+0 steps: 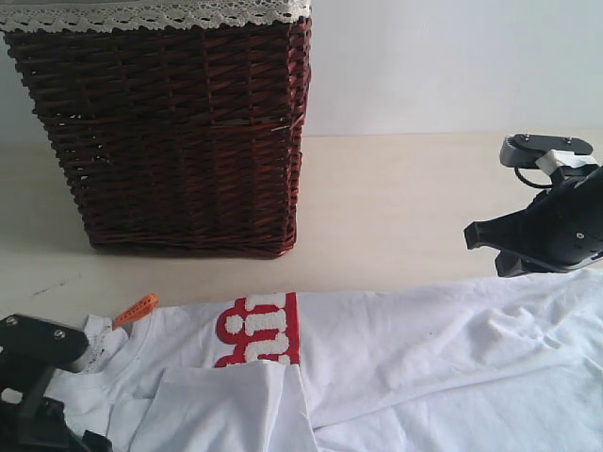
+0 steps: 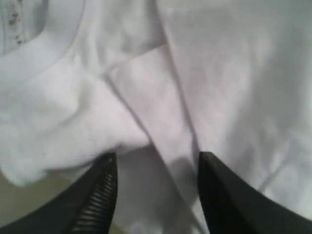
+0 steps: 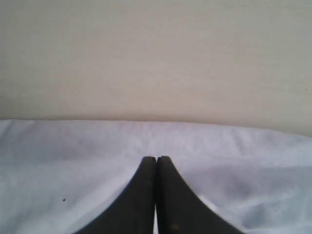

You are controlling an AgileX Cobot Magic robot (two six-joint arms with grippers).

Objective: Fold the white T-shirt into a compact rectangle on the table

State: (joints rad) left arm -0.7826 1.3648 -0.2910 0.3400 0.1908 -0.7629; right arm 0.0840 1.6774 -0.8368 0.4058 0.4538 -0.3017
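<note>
The white T-shirt (image 1: 424,348) lies spread along the near part of the table (image 1: 396,207), neck end at the left with its orange tag (image 1: 135,309) and red-outlined lettering (image 1: 259,330). A flap of it (image 1: 226,405) is folded over below the lettering. My left gripper (image 2: 157,163) hovers open over folded cloth (image 2: 161,107) near the collar (image 2: 39,53), nothing between its fingers. Its arm (image 1: 33,377) shows at the bottom left corner. My right gripper (image 3: 156,160) is shut and empty, just above the shirt's far edge (image 3: 73,161) at the right (image 1: 476,234).
A tall dark wicker basket (image 1: 179,132) with white lace trim stands at the back left on the table. Bare beige table (image 3: 156,58) stretches beyond the shirt to the pale wall (image 1: 452,56).
</note>
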